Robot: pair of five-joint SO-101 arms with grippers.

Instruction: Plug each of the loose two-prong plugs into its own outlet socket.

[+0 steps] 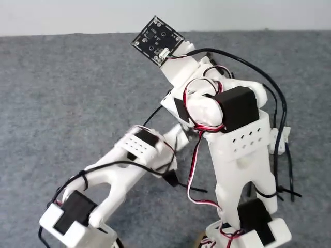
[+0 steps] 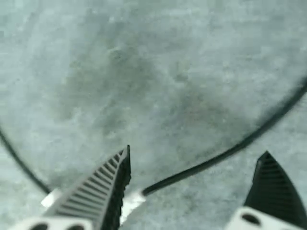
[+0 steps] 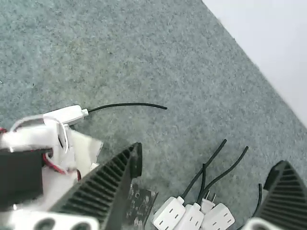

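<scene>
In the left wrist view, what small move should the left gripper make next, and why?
Probably shift the left gripper sideways until the white plug lies centred between its fingers. The gripper is open and holds nothing. The plug, at the end of the black cord, sits close against one finger, partly hidden behind it, not in the middle of the gap.

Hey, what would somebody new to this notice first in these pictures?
First, the two white arms leaning together over the middle of the grey mat in the high view. Then the cluster of mostly white outlet sockets with black cords, lying on the mat below the open right gripper, and a black cord crossing beneath the open left gripper.
</scene>
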